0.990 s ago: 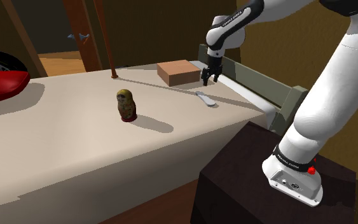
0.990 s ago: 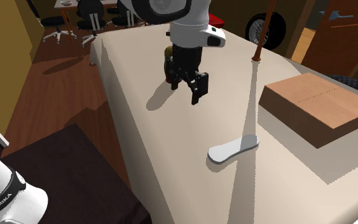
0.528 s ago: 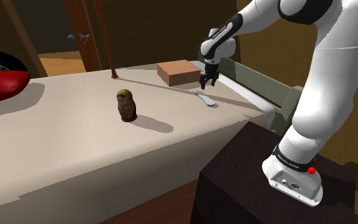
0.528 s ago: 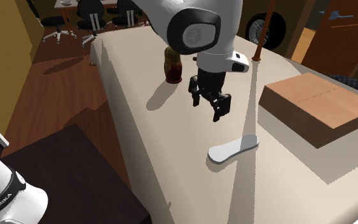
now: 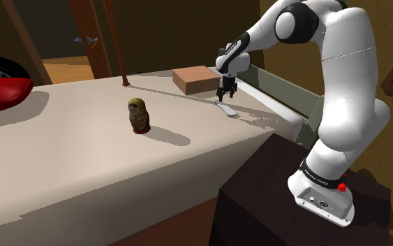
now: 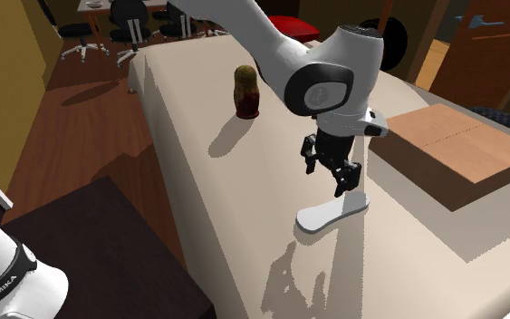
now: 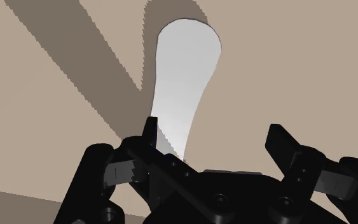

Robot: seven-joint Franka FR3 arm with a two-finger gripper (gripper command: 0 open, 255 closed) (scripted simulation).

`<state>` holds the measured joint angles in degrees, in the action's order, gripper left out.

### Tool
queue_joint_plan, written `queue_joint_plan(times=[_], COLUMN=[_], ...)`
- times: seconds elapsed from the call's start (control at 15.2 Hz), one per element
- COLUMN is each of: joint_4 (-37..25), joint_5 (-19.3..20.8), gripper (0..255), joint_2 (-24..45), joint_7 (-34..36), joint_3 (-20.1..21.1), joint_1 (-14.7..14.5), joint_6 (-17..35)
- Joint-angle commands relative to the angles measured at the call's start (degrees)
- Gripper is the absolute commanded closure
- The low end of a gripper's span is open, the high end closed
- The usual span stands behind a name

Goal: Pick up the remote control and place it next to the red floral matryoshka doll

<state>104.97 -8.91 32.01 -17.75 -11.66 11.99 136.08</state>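
The remote (image 5: 225, 109) (image 6: 332, 211) (image 7: 182, 83) lies flat on the beige table (image 5: 62, 161) (image 6: 407, 263), near the edge facing the stand. The gripper (image 5: 226, 93) (image 6: 330, 177) (image 7: 214, 137) hangs directly over it, fingers spread and grasping nothing, apparently without contact. The doll (image 5: 138, 115) (image 6: 246, 91) stands mid-table, well apart from the remote. A brown box (image 5: 195, 79) (image 6: 447, 152) sits near the far edge. Office chairs (image 6: 130, 18) stand on the wooden floor (image 6: 81, 145).
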Motion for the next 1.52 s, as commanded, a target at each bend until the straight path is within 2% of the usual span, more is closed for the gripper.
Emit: queue_joint_plan(times=[0.0,0.2,0.73,1.25,1.32,1.45], joint_4=[-4.7,-12.1,-13.3,-13.4,-13.4,-13.4], joint_5=[-0.6,-1.2,-2.0,-1.9,-1.9,-1.9], gripper=[0,0,0,0,255,255], joint_2=[4.6,11.1,15.6,15.6,15.6,15.6], joint_7=[-0.1,-0.1,-0.5,-0.5,-0.5,-0.5], joint_3=[0.1,0.2,1.0,1.0,1.0,1.0], joint_1=[1.1,2.8,3.4,3.4,3.4,3.4], joint_6=[0.0,-0.7,2.5,2.5,2.5,2.5])
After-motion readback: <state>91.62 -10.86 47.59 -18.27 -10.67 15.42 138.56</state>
